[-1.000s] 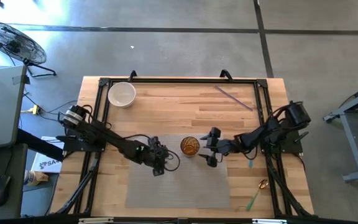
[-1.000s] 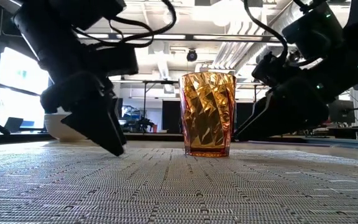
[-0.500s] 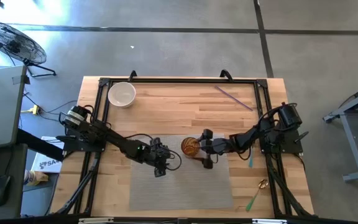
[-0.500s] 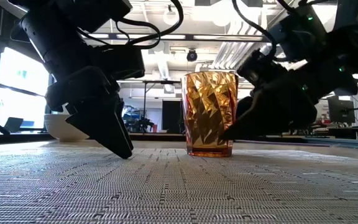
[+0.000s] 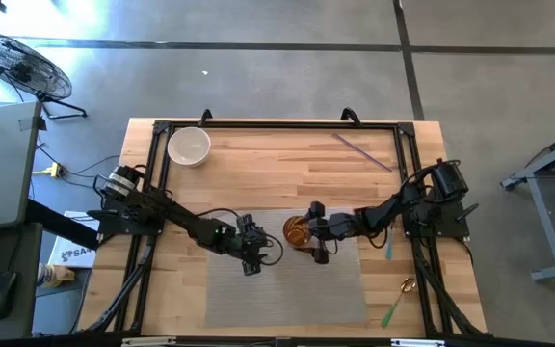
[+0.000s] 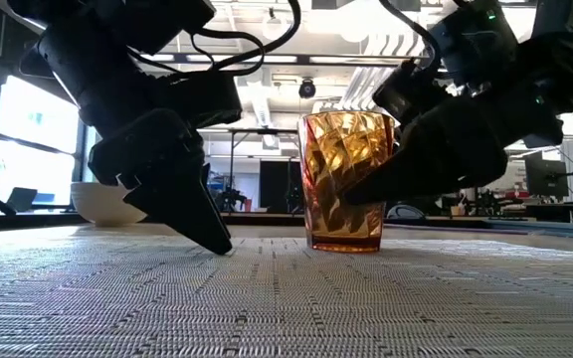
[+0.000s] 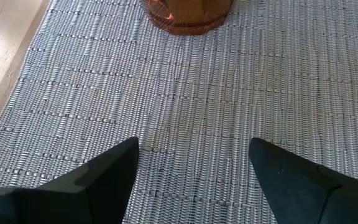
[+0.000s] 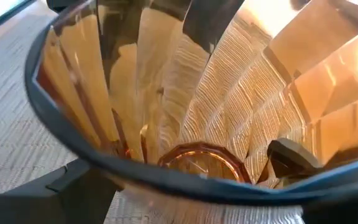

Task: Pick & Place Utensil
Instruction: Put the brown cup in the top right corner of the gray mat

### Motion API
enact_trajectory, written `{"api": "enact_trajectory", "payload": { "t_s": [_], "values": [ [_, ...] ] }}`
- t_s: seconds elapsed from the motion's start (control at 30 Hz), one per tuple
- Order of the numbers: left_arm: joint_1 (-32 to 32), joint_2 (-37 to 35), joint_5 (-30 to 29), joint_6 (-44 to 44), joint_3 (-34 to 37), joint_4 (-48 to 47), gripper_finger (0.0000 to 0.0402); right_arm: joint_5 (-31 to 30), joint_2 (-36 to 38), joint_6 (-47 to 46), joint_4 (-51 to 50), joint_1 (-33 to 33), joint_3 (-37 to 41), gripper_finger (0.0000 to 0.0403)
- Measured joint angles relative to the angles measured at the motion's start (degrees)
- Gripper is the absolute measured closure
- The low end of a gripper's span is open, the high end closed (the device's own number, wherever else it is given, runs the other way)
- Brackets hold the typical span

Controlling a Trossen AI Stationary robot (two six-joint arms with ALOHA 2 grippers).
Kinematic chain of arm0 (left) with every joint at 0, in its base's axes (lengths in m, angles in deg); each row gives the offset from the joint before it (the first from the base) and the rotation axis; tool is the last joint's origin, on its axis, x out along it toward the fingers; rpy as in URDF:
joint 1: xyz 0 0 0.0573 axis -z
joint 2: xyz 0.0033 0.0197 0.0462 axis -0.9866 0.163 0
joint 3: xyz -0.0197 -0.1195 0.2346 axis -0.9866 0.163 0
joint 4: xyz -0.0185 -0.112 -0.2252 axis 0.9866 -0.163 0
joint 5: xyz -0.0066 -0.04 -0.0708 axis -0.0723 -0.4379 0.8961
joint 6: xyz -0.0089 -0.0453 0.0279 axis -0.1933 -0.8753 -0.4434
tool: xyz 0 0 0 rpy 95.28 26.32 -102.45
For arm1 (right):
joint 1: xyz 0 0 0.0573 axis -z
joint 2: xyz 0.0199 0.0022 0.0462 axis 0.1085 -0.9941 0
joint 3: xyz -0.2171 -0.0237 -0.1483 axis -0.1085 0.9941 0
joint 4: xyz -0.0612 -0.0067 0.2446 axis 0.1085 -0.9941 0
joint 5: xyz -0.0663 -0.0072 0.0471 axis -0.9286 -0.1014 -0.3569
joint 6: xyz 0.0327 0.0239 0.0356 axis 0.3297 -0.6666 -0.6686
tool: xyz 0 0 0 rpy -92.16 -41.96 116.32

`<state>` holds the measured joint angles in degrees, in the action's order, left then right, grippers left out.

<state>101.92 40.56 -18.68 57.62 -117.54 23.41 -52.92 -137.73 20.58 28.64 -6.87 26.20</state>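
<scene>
An amber faceted cup [image 5: 297,231] [image 6: 346,179] stands upright on its base on a grey woven mat [image 5: 287,294]. My right gripper [image 5: 310,233] is open and comes level from the table's right. Its fingers stand on either side of the cup, which fills the right wrist view [image 8: 191,155]. My left gripper [image 5: 251,258] [image 7: 191,162] is open on the mat, left of the cup. A thin purple utensil [image 5: 361,151] lies at the far right of the table. A green utensil [image 5: 391,310] lies at the near right edge. My left gripper slants down from the table's left, and its open fingertips [image 6: 219,244] rest on the mat's surface [image 7: 191,124]. My right gripper has a finger [image 6: 376,184] close against the cup's side [image 6: 366,149]; I cannot tell whether it touches.
A white bowl [image 5: 189,146] sits at the far left corner. A small teal piece [image 5: 389,253] and a gold one [image 5: 408,285] lie by the right rail. A black frame [image 5: 277,125] borders the table. Bare wood lies beyond the mat.
My right gripper has moved left toward the cup, and its fingers now flank the cup. My left gripper has shifted slightly right. The mat has slid a little toward the table's right, with the cup still upright on it.
</scene>
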Motion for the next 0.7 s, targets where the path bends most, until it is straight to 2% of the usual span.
{"api": "enact_trajectory", "payload": {
  "t_s": [0.27, 0.43, 0.53, 0.7],
  "values": [
    [0.0, 0.0, 0.2, 0.1, 0.0, -0.1, 0.0096, 0.0, 0.0, 0.0, 3.8, 0.0, 0.0, 0.0047],
    [0.0, 0.0, 0.7, 0.1, 0.0, -0.2, 0.0096, 0.0, 0.4, -0.3, 3.3, -0.2, 0.2, 0.0047],
    [0.1, 0.0, 0.9, 0.1, 0.0, -0.2, 0.0096, -0.4, 3.5, -1.0, 0.9, -0.8, 1.5, 0.0047],
    [0.0, 0.0, 3.3, 0.2, 0.0, -0.3, 0.0096, -6.2, 14.2, -3.1, -3.1, -2.5, 8.0, 0.0047]
  ]
}}
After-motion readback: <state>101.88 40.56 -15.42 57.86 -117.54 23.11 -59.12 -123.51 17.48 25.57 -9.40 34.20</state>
